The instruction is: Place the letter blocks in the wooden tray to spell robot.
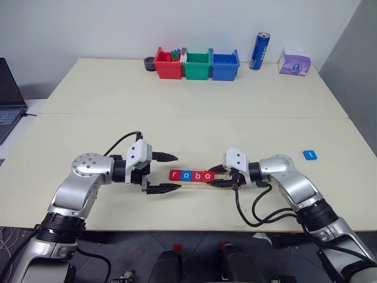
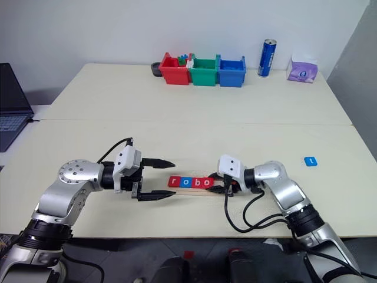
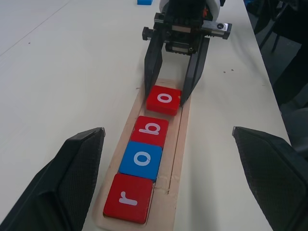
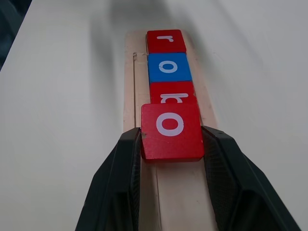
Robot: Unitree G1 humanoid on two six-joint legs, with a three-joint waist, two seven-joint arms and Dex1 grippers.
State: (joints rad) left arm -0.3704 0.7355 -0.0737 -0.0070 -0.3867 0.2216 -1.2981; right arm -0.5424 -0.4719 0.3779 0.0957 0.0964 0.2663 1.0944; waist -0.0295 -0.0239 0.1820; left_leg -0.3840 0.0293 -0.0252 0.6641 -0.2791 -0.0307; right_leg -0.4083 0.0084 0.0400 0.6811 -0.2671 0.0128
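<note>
Right wrist view: the right gripper point(image 4: 171, 144) is clamped on a red "o" tile point(image 4: 171, 131), one black finger pressed against each side edge. The tile sits raised at its front edge, overlapping the red "b" tile point(image 4: 172, 92) just beyond it, over the groove of the wooden tray point(image 4: 179, 199). Farther along the tray lie a blue "o" tile point(image 4: 168, 67) and a red "r" tile point(image 4: 165, 40), touching edge to edge.

Left wrist view: the same row seen from the other end — r, o, b flat in the tray, the fourth tile tilted between the right gripper's fingers. The left gripper's own two fingers point(image 3: 67, 178) stand wide apart, one to either side of the tray's end, touching nothing.

Left eye view: the tray lies near the front edge of the pale table point(image 1: 177, 106), between the two grippers; the left gripper point(image 1: 168, 173) hangs open just beside the tray's "r" end. A fifth tile — blue, marked "t" point(image 1: 310, 155) — lies alone on the table, well apart from the tray, on the robot's right. At the far edge stand red, green and blue bins point(image 1: 197, 64), a blue can point(image 1: 260, 50) and a purple tissue pack point(image 1: 294, 62); a laptop point(image 1: 9, 100) lies at the far left.
</note>
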